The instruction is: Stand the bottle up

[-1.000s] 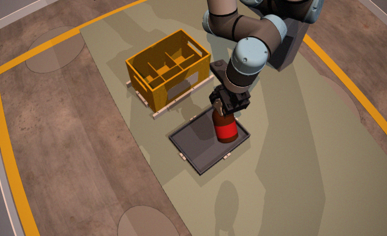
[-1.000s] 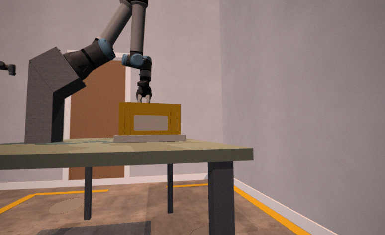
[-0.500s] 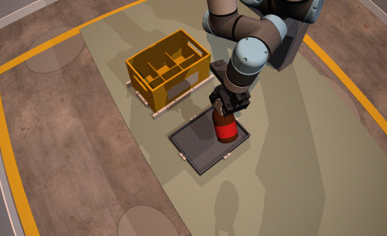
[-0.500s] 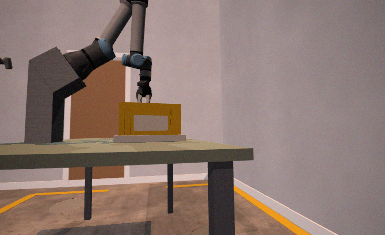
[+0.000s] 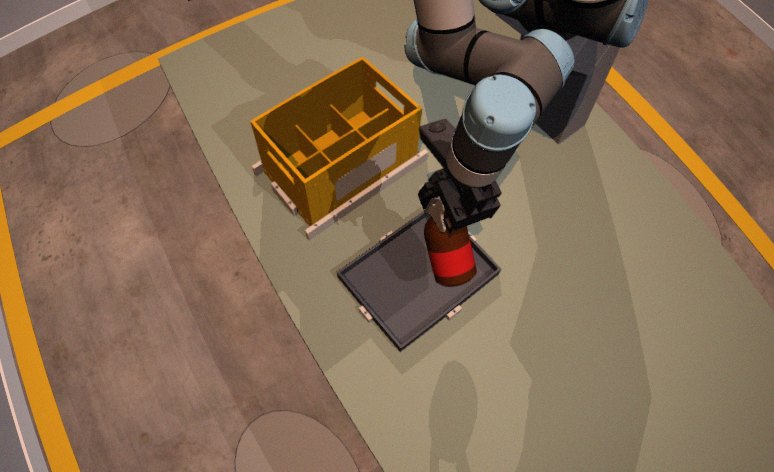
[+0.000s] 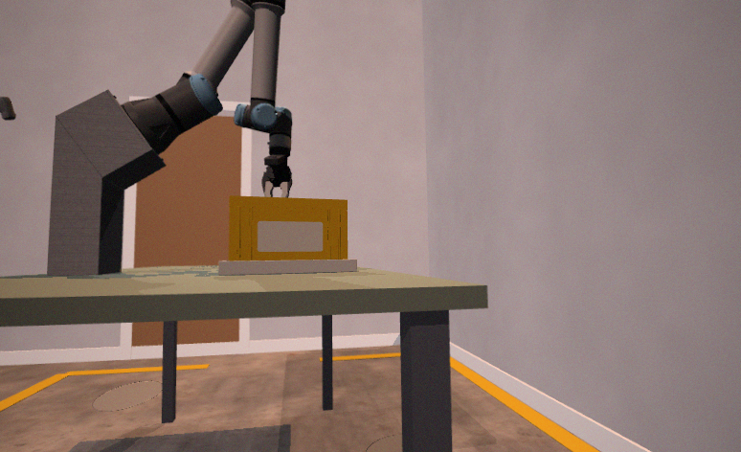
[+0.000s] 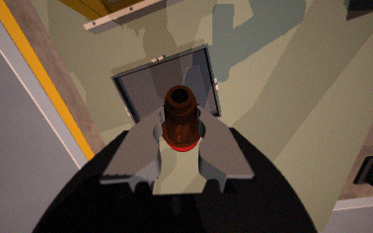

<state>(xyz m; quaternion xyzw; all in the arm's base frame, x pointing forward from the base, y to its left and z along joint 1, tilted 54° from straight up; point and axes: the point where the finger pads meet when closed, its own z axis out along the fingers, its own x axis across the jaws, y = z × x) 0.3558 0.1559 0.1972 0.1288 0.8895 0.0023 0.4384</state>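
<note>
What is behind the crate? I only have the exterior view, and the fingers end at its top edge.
Observer: The fingers are shut on the neck of a brown bottle with a red label.
Operator: Is it over the tray?
Observer: Yes. In the top view a dark tray lies beside the crate, and the bottle hangs neck-up over its corner nearest the arm.
Operator: Is it standing on the tray?
Observer: I cannot tell whether its base touches the tray.
</note>
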